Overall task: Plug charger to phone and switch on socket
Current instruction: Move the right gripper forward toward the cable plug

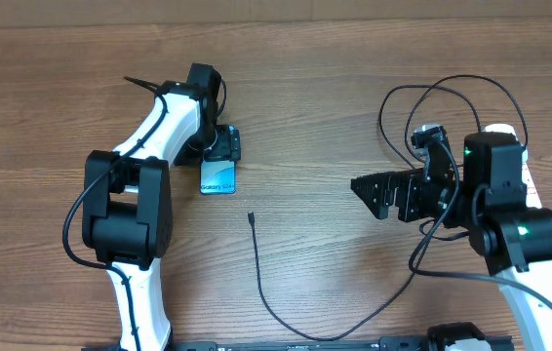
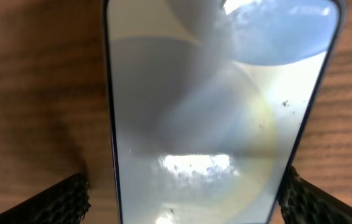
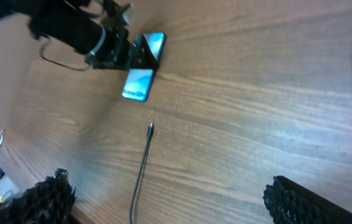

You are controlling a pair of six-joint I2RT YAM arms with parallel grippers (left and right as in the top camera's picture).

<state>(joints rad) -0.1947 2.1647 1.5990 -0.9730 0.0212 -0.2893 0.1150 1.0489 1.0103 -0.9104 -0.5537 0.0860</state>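
The phone (image 1: 218,177) lies flat on the wooden table, its light blue screen up. My left gripper (image 1: 220,148) is open and straddles its far end. In the left wrist view the phone (image 2: 213,112) fills the frame between the jaws (image 2: 185,202); the right finger is at its edge and the left finger stands off. The charger's black tip (image 1: 251,216) lies right of the phone, and its cable curves towards the front edge and back up to the right. My right gripper (image 1: 369,195) is open, empty and above the table. The cable (image 3: 142,168) runs under its jaws (image 3: 170,199). The socket (image 1: 528,183) is mostly hidden under my right arm.
Black cable loops (image 1: 442,93) lie at the back right beside my right arm. The right wrist view shows the phone (image 3: 140,84) with my left gripper (image 3: 111,50) on it, and the table's left edge (image 3: 14,106). Bare wood (image 1: 315,146) separates the arms.
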